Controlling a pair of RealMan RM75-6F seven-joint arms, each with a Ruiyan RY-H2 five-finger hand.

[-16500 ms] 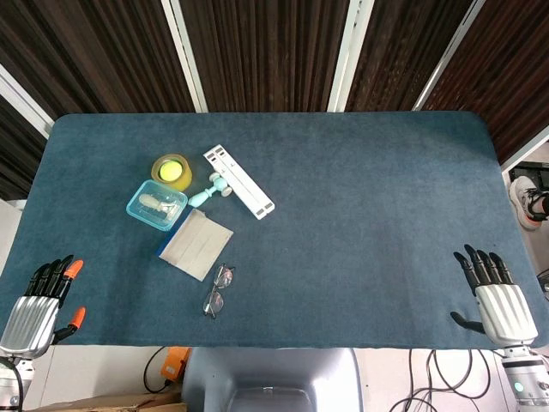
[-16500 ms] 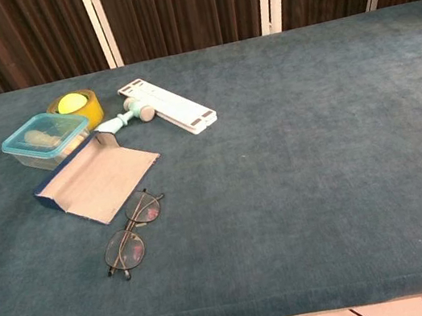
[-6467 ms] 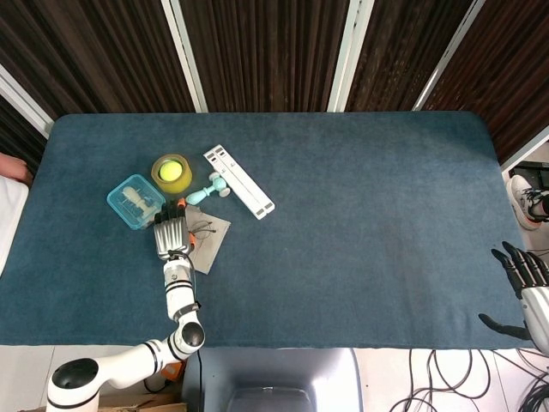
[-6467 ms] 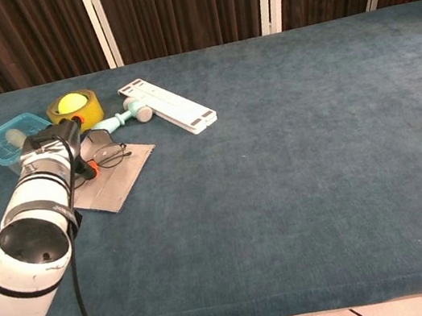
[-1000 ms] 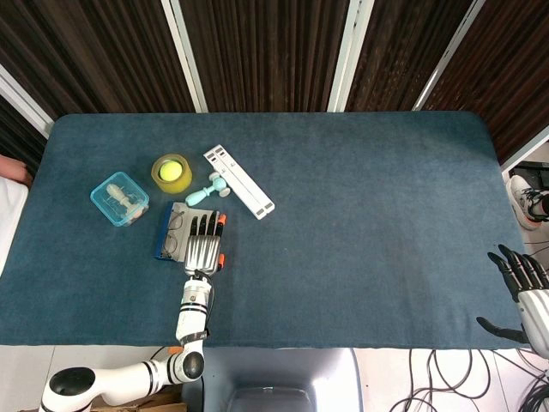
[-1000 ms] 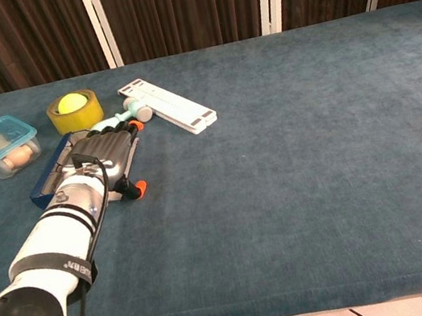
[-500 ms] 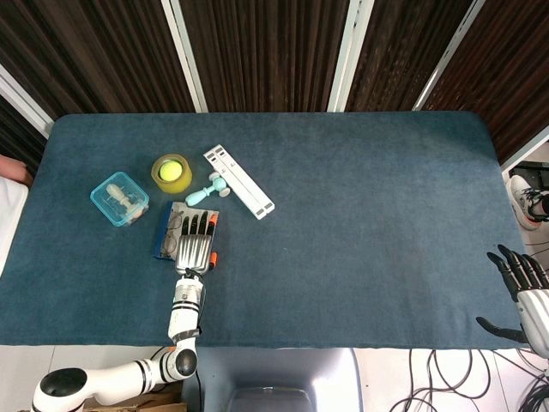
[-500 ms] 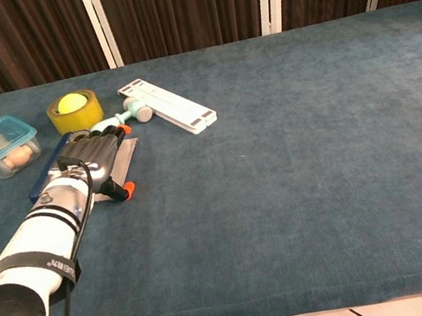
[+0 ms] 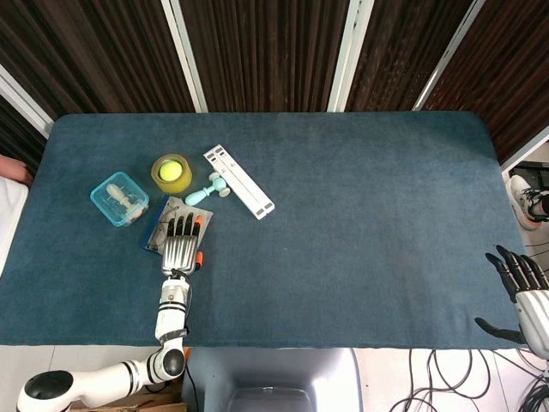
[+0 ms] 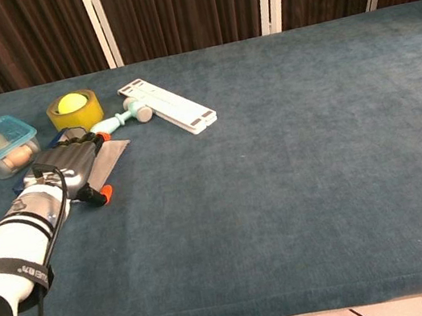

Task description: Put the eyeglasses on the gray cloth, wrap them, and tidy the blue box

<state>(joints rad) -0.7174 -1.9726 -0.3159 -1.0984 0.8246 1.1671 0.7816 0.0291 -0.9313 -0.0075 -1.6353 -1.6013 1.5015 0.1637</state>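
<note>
Pressing flat with fingers spread, the left robot hand point(image 9: 180, 242) covers the gray cloth point(image 9: 204, 216) and eyeglasses point(image 9: 162, 225) beneath it; sliding them to the left is underway, so sliding them further left likely comes next, while the right robot hand point(image 9: 525, 296) idles open, well apart

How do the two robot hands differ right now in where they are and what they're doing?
The left robot hand is out over the table, lying flat with fingers extended on the gray cloth beside the blue box; the right robot hand is off the table's right edge, touching nothing. The left shows in both views; the right only in the head view. Both have dark fingers on silver palms, spread, holding nothing.
</note>
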